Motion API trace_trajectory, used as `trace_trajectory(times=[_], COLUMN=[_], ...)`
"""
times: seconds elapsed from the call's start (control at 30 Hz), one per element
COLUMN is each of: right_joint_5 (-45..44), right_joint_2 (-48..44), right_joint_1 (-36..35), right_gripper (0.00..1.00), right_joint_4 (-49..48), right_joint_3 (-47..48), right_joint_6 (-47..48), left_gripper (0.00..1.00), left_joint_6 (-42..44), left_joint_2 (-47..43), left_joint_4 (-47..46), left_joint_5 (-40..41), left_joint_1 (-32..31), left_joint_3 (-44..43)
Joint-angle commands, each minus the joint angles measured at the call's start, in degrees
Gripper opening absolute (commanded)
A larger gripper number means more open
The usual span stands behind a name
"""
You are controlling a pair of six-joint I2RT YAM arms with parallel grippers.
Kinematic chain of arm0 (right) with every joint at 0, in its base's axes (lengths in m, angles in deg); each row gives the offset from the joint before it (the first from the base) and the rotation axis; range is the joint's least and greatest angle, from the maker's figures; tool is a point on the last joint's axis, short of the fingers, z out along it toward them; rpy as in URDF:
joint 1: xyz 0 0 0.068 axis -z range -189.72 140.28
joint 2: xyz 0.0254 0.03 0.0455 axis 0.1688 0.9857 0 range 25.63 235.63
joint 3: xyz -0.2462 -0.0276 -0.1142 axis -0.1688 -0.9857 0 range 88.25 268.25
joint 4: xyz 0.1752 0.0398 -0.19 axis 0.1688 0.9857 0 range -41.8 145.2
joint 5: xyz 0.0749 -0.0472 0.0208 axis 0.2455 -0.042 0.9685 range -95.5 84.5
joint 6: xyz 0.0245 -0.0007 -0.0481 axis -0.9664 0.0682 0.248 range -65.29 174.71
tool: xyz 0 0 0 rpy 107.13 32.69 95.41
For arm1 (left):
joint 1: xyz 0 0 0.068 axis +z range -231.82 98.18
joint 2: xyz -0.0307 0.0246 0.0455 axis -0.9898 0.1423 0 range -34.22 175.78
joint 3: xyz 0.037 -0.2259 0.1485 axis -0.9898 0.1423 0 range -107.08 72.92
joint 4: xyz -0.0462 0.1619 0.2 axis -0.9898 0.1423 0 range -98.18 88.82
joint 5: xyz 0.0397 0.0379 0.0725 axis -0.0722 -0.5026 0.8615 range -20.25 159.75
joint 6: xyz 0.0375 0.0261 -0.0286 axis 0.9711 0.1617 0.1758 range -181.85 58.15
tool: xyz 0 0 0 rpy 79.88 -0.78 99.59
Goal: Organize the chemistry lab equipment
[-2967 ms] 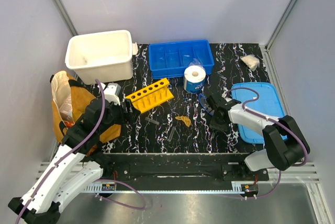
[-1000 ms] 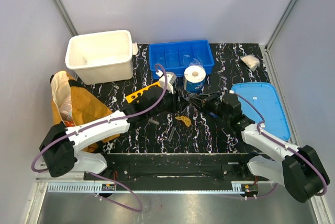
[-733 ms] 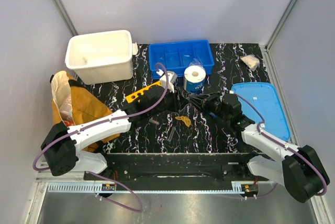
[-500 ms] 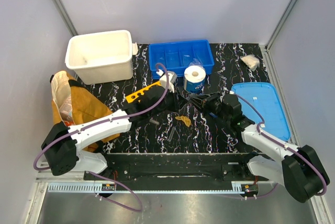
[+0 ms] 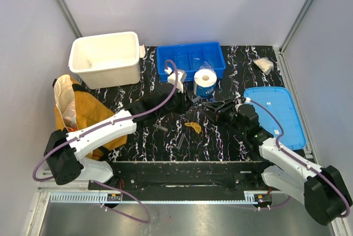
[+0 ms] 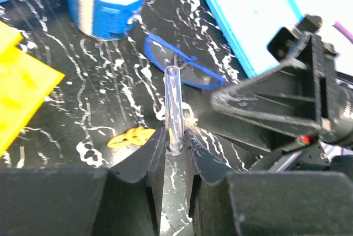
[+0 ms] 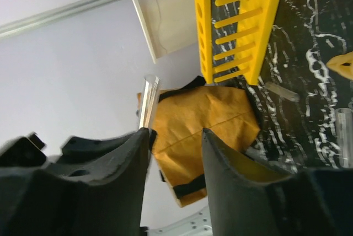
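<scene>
We see a black marbled table [image 5: 242, 65] with a white bin [image 5: 105, 36] at its far left corner and a tan-yellow bag [image 5: 88, 114] slumped at the left edge in front of it. A blue compartment tray [image 5: 190, 47] sits at the back, and a light blue lid [image 5: 278, 117] lies flat on the right side. The yellow test-tube rack [image 6: 19, 81] lies on the table left of centre, mostly hidden under the left arm in the overhead view. Just in front of the blue tray stands the paper roll [image 5: 205, 81], and the blue-rimmed goggles [image 6: 190, 68] lie on the table just beside it. The left gripper [image 6: 175, 139] reaches over the middle of the table with its jaws clamped on a clear tube [image 6: 173, 109] – the tube juts forward past the fingertips, above the goggles. The right gripper [image 7: 174, 134] sits close opposite it with its jaws partly open and nothing between them. Two loose tubes [image 5: 161, 128] lie on the table near the front, and the small yellow piece [image 5: 193, 127] rests just beside them – below both grippers.
</scene>
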State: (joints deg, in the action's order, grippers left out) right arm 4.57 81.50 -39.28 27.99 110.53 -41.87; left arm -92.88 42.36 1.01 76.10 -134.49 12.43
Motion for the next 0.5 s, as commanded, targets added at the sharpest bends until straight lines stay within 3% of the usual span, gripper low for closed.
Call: trace_trajectory(times=[0.0, 0.13, 0.3, 0.47], right_joint_5=[-1.1, -1.36, -4.78, -6.37], right_joint_2=[-5.15, -9.72, -14.91, -16.77], right_joint_1=[-0.23, -0.23, -0.23, -0.23], right_gripper=[0.53, 0.67, 0.78, 0.82], right_joint_4=[7.97, 17.98, 28.1, 33.56], right_joint_3=[1.44, 4.43, 6.1, 7.6], right_joint_6=[12.17, 23.34, 29.77, 33.55], left_gripper=[0.15, 0.17, 0.17, 0.17], left_joint_6=[3.86, 8.25, 14.4, 18.28], left_joint_2=[-1.61, 0.5, 6.82, 13.94], left_joint_4=[11.26, 21.28, 32.27, 42.3], left_joint_5=[2.18, -0.19, -0.29, 2.35], left_joint_1=[3.61, 9.93, 14.78, 15.49], left_joint_3=[-6.74, -11.92, -20.09, -28.71])
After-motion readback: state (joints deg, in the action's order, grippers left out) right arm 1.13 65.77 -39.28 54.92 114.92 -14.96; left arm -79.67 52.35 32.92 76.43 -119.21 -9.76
